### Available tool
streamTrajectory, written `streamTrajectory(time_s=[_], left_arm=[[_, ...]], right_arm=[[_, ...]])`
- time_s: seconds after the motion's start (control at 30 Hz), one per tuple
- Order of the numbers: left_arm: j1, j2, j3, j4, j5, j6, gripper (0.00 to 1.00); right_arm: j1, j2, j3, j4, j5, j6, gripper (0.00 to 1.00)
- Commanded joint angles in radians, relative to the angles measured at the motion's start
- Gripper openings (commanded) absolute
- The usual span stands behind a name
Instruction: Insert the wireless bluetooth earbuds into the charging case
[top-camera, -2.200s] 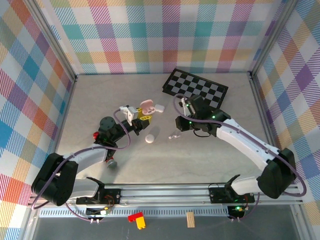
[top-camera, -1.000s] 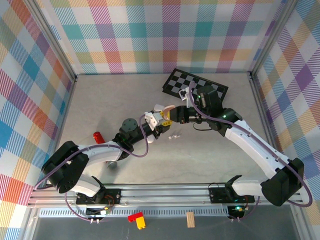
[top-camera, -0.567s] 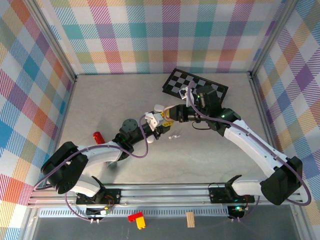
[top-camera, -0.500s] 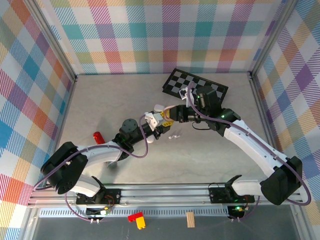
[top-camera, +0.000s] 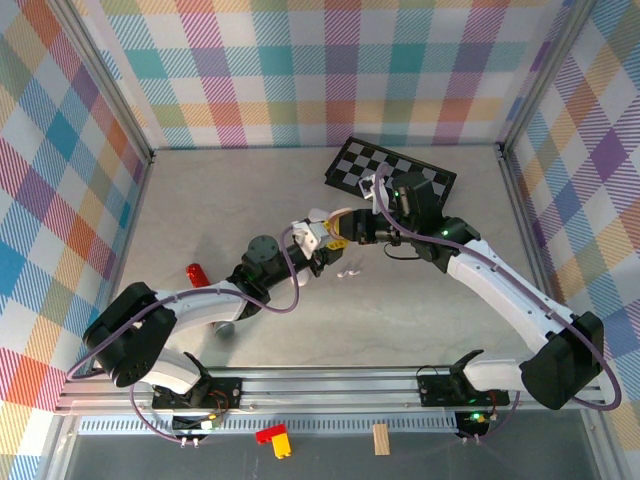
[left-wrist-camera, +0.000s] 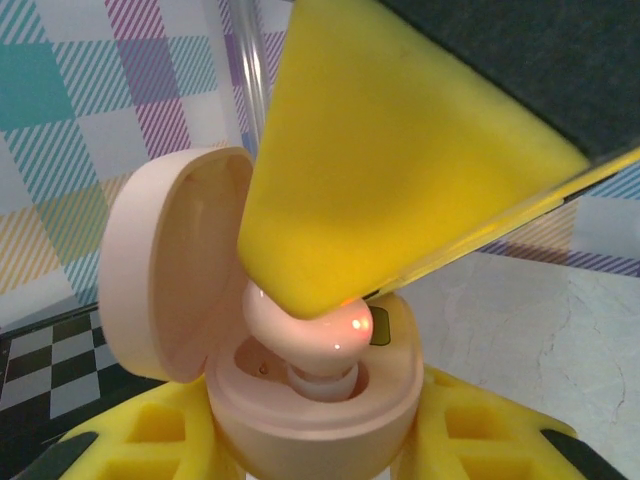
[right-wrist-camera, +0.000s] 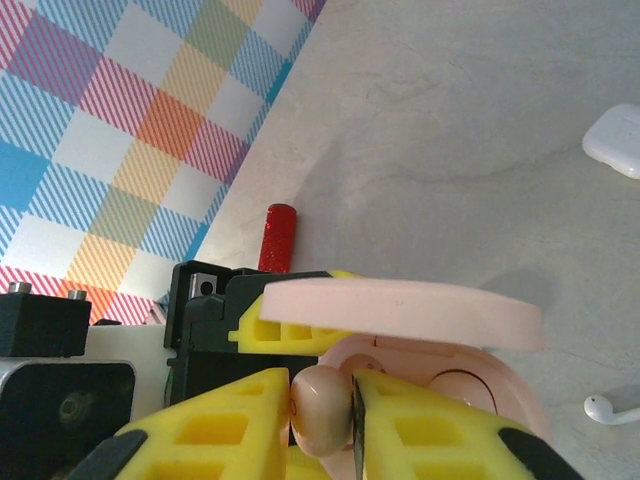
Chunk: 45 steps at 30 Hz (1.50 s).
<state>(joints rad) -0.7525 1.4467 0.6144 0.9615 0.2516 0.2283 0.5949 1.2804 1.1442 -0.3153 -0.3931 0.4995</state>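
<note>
The left gripper (top-camera: 318, 246) and the right gripper (top-camera: 337, 230) meet tip to tip near the middle of the table (top-camera: 420, 310); plaid walls (top-camera: 80, 150) close it in on the left, the back and the right, and a metal rail (top-camera: 330, 385) runs along the near edge. Bare table lies open behind and to the left of the pair, and again to the near right under the right arm's long reach; the checkerboard (top-camera: 392, 178) sits skewed at the back, close behind the right wrist.

The left gripper's yellow fingers (left-wrist-camera: 470, 435) are closed round the body of the pink charging case (left-wrist-camera: 300, 425) and hold it with its mouth upward; its lid (left-wrist-camera: 165, 270) stands swung open to one side. The right gripper's jaws stand narrow, pinched on a pale pink earbud (right-wrist-camera: 318, 410); in the left wrist view that earbud's stem end sits in a well of the case, its rounded head just under the yellow finger. The open lid crosses above the right fingers (right-wrist-camera: 215, 425) in the right wrist view.

On the table a white earbud (top-camera: 348, 272) lies just on the near side of the grippers; a white case (right-wrist-camera: 618, 140) rests well apart from it; a small red cylinder (top-camera: 196, 271) lies left of the left arm, with free surface round it.

A small dark patch (left-wrist-camera: 380, 325) on the case's inner rim is too blurred to read; green lights (top-camera: 428, 235) glow on the right arm.
</note>
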Motion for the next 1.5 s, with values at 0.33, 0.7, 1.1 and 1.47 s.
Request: streamTrajectory(time_s=[0.33,0.7,1.1,1.47], left_arm=[[-0.011,-0.01,0.039,0.031,-0.01,-0.017,0.3],[-0.007,-0.012,0.014,0.039,0.018,-0.012,0.31],[0.003,-0.046,-0.005,0.014,0.025,-0.008,0.31],[0.003,-0.039,-0.001,0.053,0.035,-0.045,0.29]], right_arm=[[-0.003,-0.034,0.009,-0.07,0.068,-0.011,0.32],[-0.003,-0.074,0.053,-0.019,-0.025,-0.039,0.37],[-0.003,0.138,0.331,-0.236,0.037,-0.126,0.38],[-0.004,0.11,0.304,-0.299,0.05,-0.127,0.4]])
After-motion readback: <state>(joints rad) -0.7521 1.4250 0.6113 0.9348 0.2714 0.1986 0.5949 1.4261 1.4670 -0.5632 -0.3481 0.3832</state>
